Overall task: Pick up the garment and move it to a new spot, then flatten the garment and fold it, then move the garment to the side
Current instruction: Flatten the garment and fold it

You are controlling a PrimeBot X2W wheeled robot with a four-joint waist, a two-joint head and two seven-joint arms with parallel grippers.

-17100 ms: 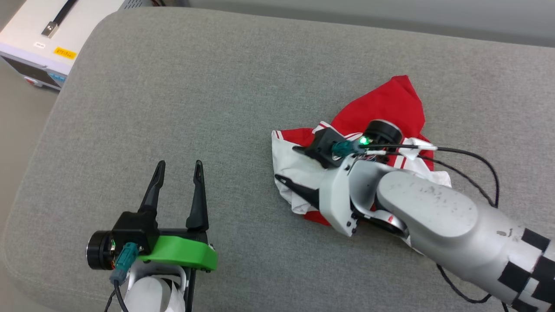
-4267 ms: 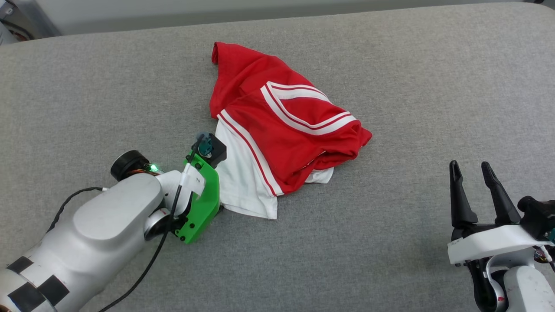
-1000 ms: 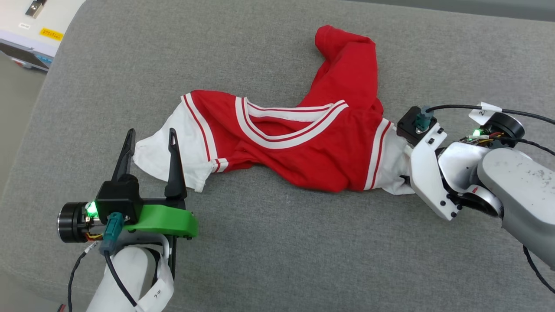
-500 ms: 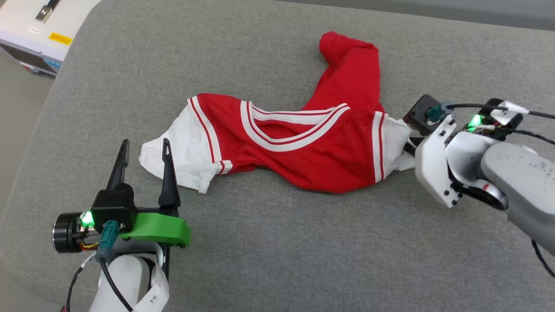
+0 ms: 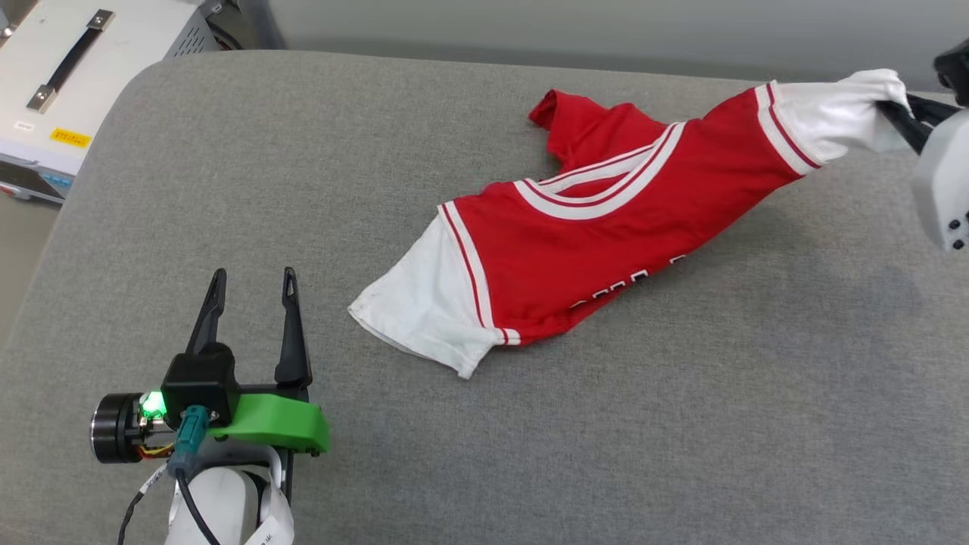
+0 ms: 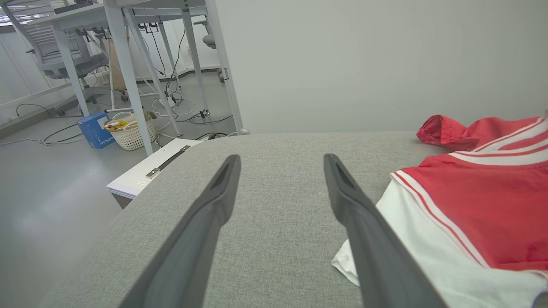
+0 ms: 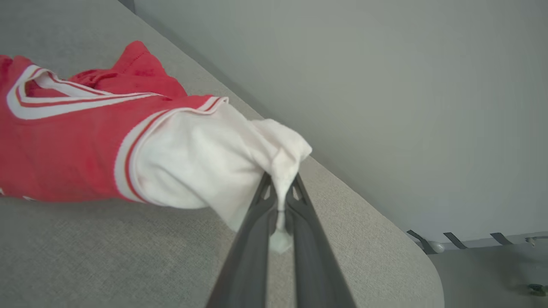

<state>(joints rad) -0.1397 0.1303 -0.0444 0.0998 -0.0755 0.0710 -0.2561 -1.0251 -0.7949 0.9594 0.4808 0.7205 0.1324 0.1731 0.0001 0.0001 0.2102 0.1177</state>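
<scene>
The garment (image 5: 606,235) lies stretched across the grey pad (image 5: 530,424), running from near left to far right, with one end lifted off the surface.

Nearest, at the left, the left gripper (image 5: 254,274) hovers over the pad with its two fingers spread wide and nothing between them. It is near the garment but not touching it.

Just to the right of it, the near sleeve (image 5: 416,310) lies flat on the pad, white with red and white trim at the shoulder seam. Beyond that the red body rises gradually toward the far right. Parts of the black, white-edged letters (image 5: 621,291) show along its near edge, too folded under to read. The striped collar (image 5: 598,189) faces up near the middle, and a bunched red fold (image 5: 568,113) rests on the pad behind it.

At the far right, the far sleeve (image 5: 833,113) hangs in the air, pulled taut. The right gripper (image 5: 889,112) is closed tight on the sleeve's tip, with a tuft of white cloth pinched between its fingers.

Off the pad's far left corner stands a white case (image 5: 91,83) with a black handle. Farther off on the floor are a basket (image 6: 132,132) and a blue box (image 6: 95,130) beside desk legs (image 6: 128,72).
</scene>
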